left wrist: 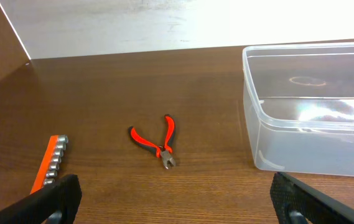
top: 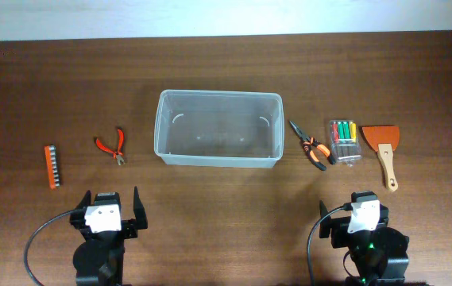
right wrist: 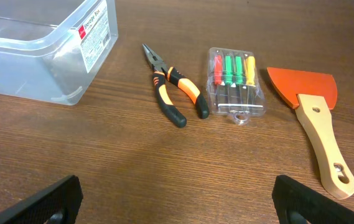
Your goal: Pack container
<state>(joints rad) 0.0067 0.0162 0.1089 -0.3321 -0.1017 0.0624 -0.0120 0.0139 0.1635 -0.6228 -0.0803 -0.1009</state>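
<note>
- Orange bit strip [top: 51, 165], leftmost.
- Red-handled cutters [top: 111, 146], right of it.
- Orange-black long-nose pliers [top: 311, 148], right side.
- Clear screwdriver case [top: 343, 141], beside pliers.
- Orange scraper [top: 384, 151], wooden handle, rightmost.

table [top: 210, 214]: dark brown, fine wood grain running left to right. container [top: 218, 159]: translucent, colourless; white label [right wrist: 93, 34] printed in red and black. bit holder [top: 52, 165], toward the left edge: orange strip, silver bits. cutters [top: 111, 146]: red handles, black trim. pliers [top: 311, 148]: orange and black handles, dark grey nose. screwdriver case [top: 343, 141]: clear; handles red, green, yellow. scraper [top: 384, 143], toward the right edge: orange blade, pale wood handle.
</note>
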